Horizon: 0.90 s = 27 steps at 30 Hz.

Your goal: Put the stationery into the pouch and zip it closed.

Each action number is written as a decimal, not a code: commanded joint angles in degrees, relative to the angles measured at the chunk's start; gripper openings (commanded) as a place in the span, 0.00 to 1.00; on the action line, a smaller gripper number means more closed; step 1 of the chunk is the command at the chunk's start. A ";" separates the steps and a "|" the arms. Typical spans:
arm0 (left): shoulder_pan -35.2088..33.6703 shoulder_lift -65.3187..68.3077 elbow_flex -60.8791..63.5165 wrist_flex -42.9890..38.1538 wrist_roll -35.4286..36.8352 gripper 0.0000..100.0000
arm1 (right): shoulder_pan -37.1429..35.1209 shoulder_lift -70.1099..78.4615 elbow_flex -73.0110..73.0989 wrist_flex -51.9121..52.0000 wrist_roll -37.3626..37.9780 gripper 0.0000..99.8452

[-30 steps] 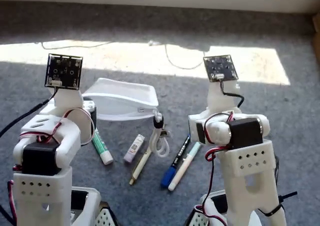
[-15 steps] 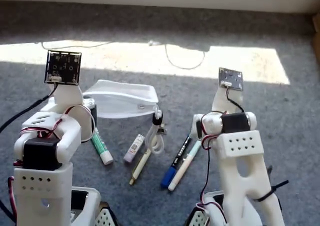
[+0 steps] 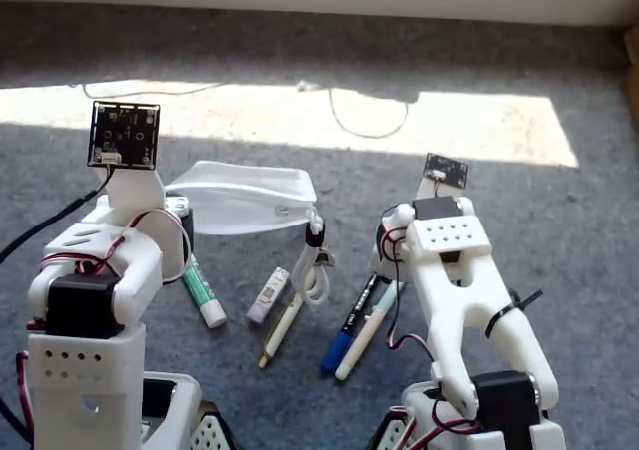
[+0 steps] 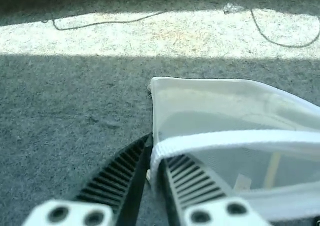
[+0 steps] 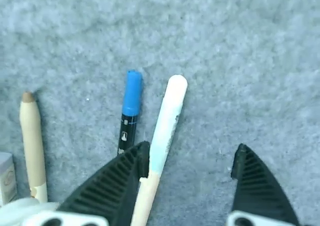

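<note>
Grey carpet covers the worktop [image 3: 559, 230], with a sunlit band and a thin cable [image 3: 364, 126] along its far side. The pouch [image 3: 245, 201], white and see-through, lies with its mouth open and unzipped in front of the left arm. The left gripper [image 4: 150, 151] has its fingers pressed together on the pouch's white rim at 1 corner, holding that edge up. 5 pieces of stationery lie on the carpet outside the pouch, between the 2 arms: a green-and-white stick [image 3: 203, 292], a small lilac item [image 3: 268, 295], a beige pen [image 3: 282, 330], a blue-capped marker [image 3: 349, 325] and a white pen [image 3: 367, 332]. The right gripper [image 5: 192, 148] hangs over the last 2 with its fingers spread and holding nothing; the white pen runs just inside 1 finger, and the marker lies just beside it. Judged from this layout, the task is at its start: the mouth is being held ready, no item has been lifted, all 5 remain to be loaded, and the zip is not yet closed.
</note>
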 commanded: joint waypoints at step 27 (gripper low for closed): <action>-0.13 -0.13 -0.40 -0.09 0.70 0.01 | -0.75 10.42 -2.15 -6.81 -2.11 0.06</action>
